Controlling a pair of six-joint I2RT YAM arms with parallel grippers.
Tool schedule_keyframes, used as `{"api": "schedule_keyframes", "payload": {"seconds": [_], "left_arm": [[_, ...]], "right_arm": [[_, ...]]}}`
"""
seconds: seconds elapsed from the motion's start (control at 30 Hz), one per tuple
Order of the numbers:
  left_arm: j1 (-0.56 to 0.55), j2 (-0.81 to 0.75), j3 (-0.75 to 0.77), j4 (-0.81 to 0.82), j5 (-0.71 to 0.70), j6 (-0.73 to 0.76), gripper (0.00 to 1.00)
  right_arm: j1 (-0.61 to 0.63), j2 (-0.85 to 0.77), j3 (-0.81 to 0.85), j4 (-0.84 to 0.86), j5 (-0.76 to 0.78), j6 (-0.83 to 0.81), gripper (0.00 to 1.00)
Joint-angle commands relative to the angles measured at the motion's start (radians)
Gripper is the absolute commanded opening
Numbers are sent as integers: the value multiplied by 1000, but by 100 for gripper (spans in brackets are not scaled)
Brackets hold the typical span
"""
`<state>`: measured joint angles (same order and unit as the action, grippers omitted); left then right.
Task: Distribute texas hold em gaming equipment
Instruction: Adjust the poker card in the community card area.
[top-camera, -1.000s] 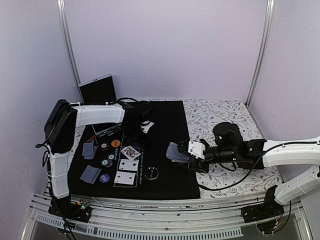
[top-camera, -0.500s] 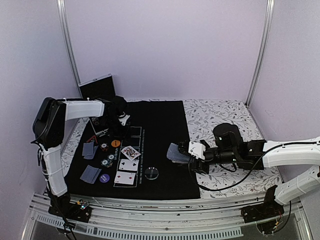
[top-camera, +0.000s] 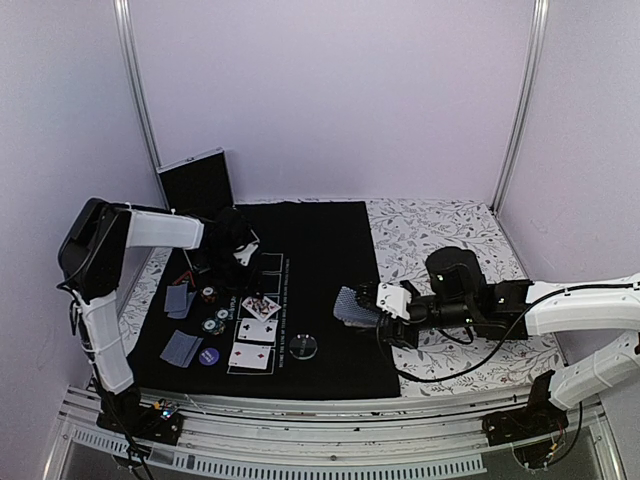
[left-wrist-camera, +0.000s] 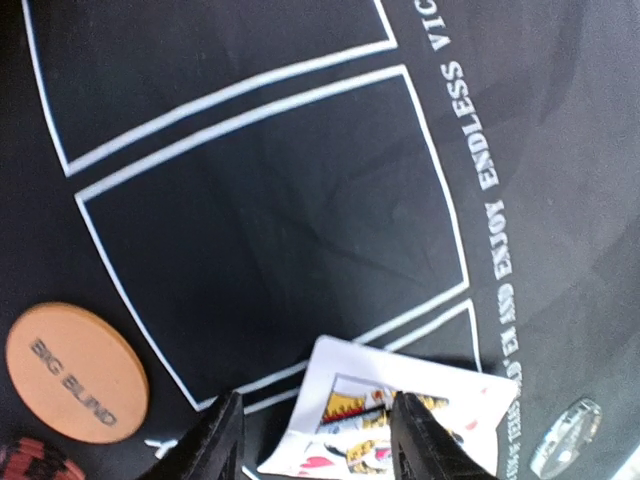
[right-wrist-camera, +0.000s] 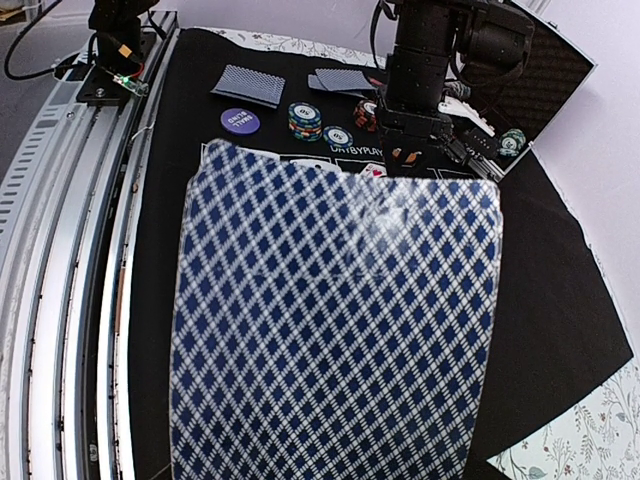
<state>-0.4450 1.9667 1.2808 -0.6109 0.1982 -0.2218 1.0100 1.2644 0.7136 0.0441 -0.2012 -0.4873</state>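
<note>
While right jaws clamp lattice-backed card (top-camera: 345, 305), face card (left-wrist-camera: 350, 400) beyond parted left jaws

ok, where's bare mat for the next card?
Free: printed box bordered by Big Blind disc and tilted face-up card; far half of black mat, left pincer to floral cloth. Crowded: near-left chips and face-down cards; right pincer holds the deck over its right side.

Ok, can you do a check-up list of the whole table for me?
Surface: black poker mat on a flowery cloth.
Job's things: three face-up cards, face-down cards, chips, orange disc, purple disc, clear disc on the mat.
Clutter: open black case at the back.
Pincers: left pincer open, empty, over the mat; right pincer shut on held cards.
Cables: black cable hanging in a loop from the right arm.
Surroundings: lilac walls, metal posts.
</note>
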Motion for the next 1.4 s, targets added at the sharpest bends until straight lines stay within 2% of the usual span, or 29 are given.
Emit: {"api": "schedule_keyframes", "payload": {"seconds": [0.0,0.2,0.47,0.67,0.83,0.97,1.1,1.23,1.37], "left_arm": [[2,-69,-95,32,92,-49,51],[2,-150,-181,51,91,-84,51],[-2,-225,-220,41,108,-105,50],[-73,-270,-152,-41,49,-84,38],[-163,-206,-75,-132,6,-57,29],[-186,-136,-21,-131,-42,-61,28],[-187,-44,50,-121,-36,-42,26],[-189,28,73,-97,27,-34,25],[-189,48,85,-60,45,-38,24]], "right_arm": [[13,-28,20,1,5,10,51],[18,-28,27,-3,9,4,51],[19,-46,9,8,13,6,51],[19,-71,-11,14,20,7,51],[19,-77,-32,27,25,14,51],[19,-76,-36,34,20,19,51],[19,-81,-36,28,22,24,51],[19,-79,-37,37,22,30,51],[19,-67,-36,41,23,32,51]]}}
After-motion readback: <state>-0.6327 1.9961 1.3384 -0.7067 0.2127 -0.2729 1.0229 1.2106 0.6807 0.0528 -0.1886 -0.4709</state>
